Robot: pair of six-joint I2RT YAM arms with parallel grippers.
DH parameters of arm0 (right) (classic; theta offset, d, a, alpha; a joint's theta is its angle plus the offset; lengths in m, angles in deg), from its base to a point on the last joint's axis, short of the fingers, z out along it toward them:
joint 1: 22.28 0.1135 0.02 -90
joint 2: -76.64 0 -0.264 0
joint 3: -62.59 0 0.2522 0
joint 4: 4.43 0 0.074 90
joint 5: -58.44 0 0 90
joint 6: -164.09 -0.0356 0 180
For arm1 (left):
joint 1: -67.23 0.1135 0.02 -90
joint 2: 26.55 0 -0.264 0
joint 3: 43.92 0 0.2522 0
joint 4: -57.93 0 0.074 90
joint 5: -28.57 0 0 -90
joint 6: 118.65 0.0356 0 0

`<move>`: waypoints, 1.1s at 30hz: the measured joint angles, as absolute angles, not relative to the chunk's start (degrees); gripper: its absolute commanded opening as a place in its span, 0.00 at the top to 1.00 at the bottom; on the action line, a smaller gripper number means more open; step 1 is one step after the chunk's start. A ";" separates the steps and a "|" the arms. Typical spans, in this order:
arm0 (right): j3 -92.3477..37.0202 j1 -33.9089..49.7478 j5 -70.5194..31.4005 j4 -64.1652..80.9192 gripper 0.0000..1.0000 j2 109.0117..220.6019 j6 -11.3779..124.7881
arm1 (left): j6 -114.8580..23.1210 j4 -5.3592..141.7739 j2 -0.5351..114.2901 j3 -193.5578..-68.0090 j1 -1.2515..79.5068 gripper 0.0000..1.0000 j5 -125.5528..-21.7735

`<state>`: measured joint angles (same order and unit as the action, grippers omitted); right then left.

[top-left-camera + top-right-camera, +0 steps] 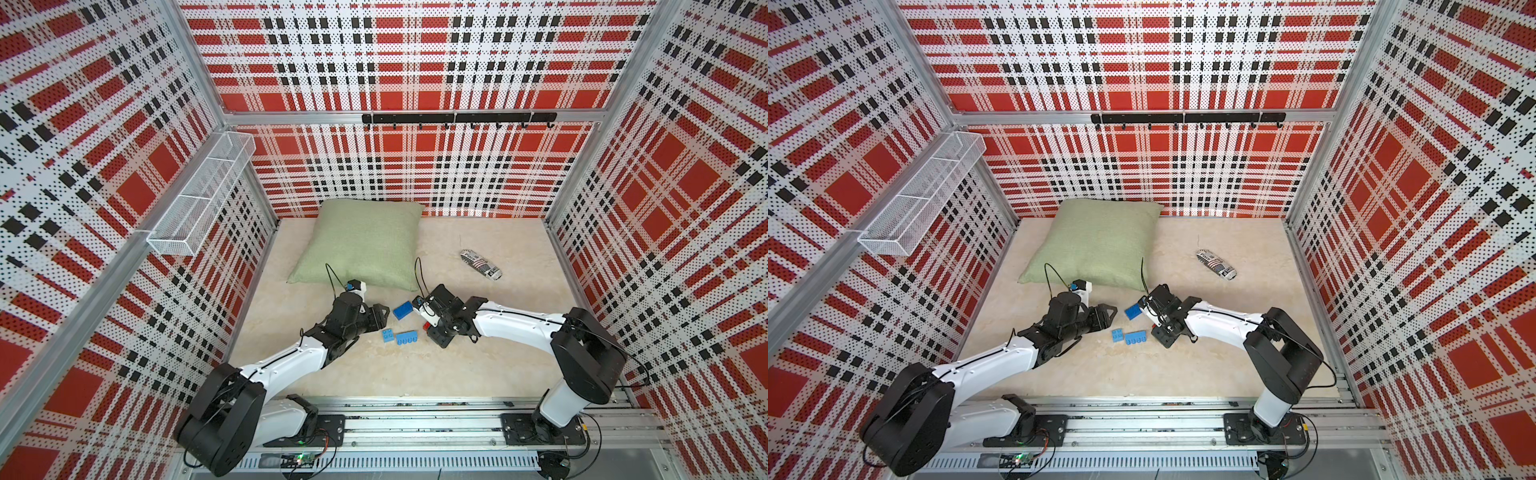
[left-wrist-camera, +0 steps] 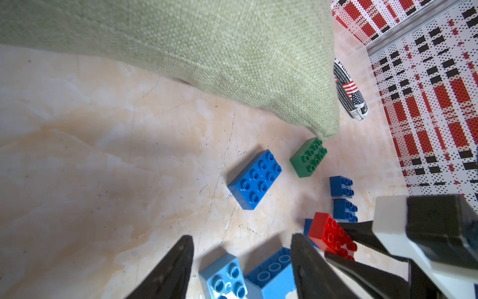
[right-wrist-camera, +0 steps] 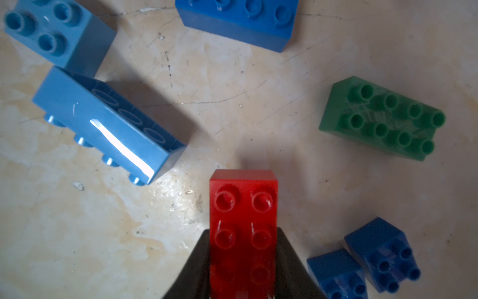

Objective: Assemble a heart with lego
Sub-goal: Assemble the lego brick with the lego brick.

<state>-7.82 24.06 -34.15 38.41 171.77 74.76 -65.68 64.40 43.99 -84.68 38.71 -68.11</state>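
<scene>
Handling, as I judge: keep the red brick (image 3: 243, 196) level in my right hand (image 3: 243, 233), seat it square on the dark blue brick's (image 1: 402, 310) studs, my left hand (image 1: 380, 318) bracing. Left: left hand, half open and empty, before the pillow's (image 1: 361, 243) near edge, the small light blue brick (image 1: 387, 335) and the long light blue brick (image 1: 407, 338), tipped on its side, just beside it. Right: right hand clamped on the red brick, studs up, dark blue brick just beside it and nearer the pillow, green brick (image 2: 308, 157) loose by the pillow's corner; nothing joined yet.
</scene>
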 measured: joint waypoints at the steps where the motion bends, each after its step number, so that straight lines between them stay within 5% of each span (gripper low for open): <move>1: -7.79 23.96 -33.97 38.30 0.73 171.77 74.87 | -65.68 64.40 43.99 -84.68 38.71 0.35 -68.11; 33: -7.90 22.91 -29.65 35.65 0.71 172.87 82.19 | -65.18 63.81 43.77 -84.62 38.91 0.35 -68.77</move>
